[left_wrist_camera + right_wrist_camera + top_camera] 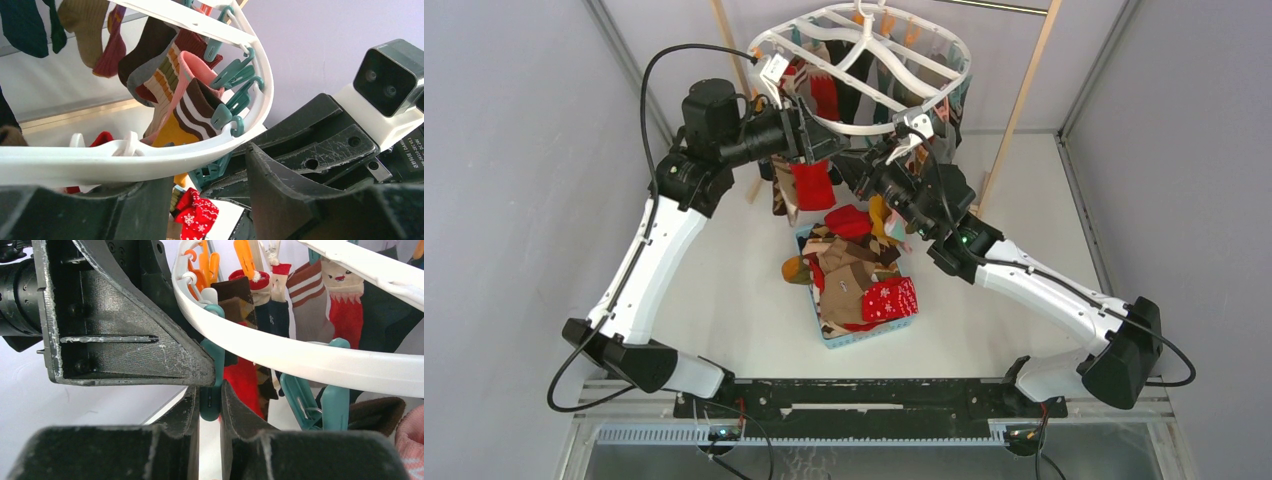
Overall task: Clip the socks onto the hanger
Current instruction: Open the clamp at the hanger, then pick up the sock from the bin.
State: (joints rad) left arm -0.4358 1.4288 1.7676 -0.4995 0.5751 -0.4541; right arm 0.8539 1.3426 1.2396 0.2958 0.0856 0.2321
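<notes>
The right tool [210, 396] is closed on a teal plastic clothespin [210, 407], one finger pressed to each side of it. The pin hangs from the near rim of the large white plastic oval ring hanger [300, 356]. The left tool [207, 169] sits just under the same rim with its fingers spread apart and nothing visible between them. A plain red fabric sock [812, 185] hangs just below it. In the right wrist view this sock is just behind the pinched pin, not in the pin's mouth. The other mixed-colour socks [856, 272] lie heaped in the small light-blue basket [864, 340] on the white bench [724, 300], beneath the hanger.

The step looks like the left tool taking hold of that pin, so the right can fetch a sock from the basket. To do it well, the squeeze should be full enough to gape the mouth, and the cuff should go in deep, not by its edge. The ring appears to hang free, so it needs steadying. Once the fetched sock is in, ease the pin shut slowly, and see the sock hang by it before either arm draws away.
</notes>
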